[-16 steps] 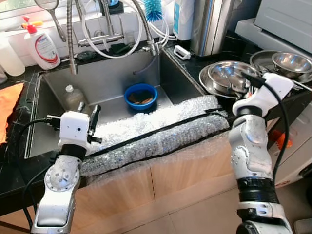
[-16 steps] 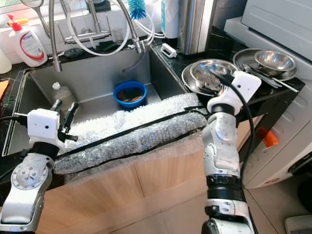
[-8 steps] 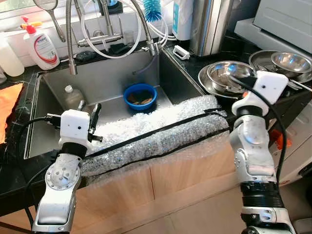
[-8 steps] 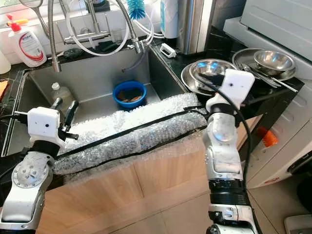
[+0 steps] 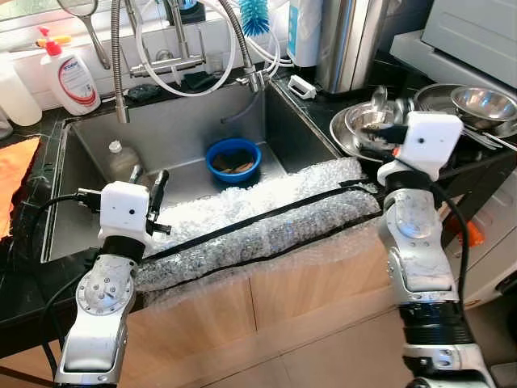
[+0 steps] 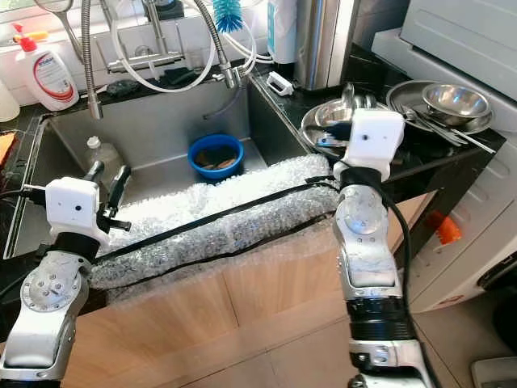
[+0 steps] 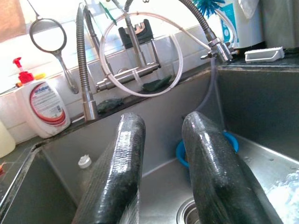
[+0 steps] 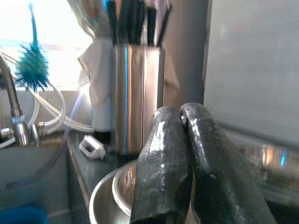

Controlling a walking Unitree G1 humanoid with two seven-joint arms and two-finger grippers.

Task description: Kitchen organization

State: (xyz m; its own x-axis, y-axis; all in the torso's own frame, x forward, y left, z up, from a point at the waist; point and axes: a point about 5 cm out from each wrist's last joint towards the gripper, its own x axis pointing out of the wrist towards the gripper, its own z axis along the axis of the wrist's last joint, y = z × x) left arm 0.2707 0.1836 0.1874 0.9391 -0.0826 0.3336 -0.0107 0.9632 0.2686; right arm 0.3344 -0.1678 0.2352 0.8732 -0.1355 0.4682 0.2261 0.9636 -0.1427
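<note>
Right gripper [image 8: 180, 140] is hovering over the steel bowls [image 5: 367, 125] on the dark counter [image 5: 323, 101] to the right of the sink [image 5: 89, 174], fingers pressed together with a steel utensil between them. Left gripper [image 7: 163, 154] is hanging over the sink's left side, fingers parted a little, empty.

We're reading the stacked bowls as the thing to sort; that's a guess from where the right arm is pointing. A second steel bowl on a plate [image 5: 483, 103] is sitting further right, just beside them. In the sink we're seeing a blue bowl [image 5: 233, 159] with something brown inside and a small plastic bottle [image 5: 121, 159]. Bubble wrap [image 5: 258, 214] is covering the sink's front edge.

Handling, as we're judging it:
- Bowls: thin steel, stiff, light, not fragile, but polished, so slippery against the black fingers.
- They're nested, so lifting one may be dragging its neighbour along or making it clatter.
- Best hold: pinching the rim, one finger inside the wall and one outside. Fingers need opening first.
- Gripping across the full width is looking too wide for these fingers.

Soap bottle [image 5: 71, 77] and the tall steel canister [image 5: 347, 40] are standing clear of the reach.
</note>
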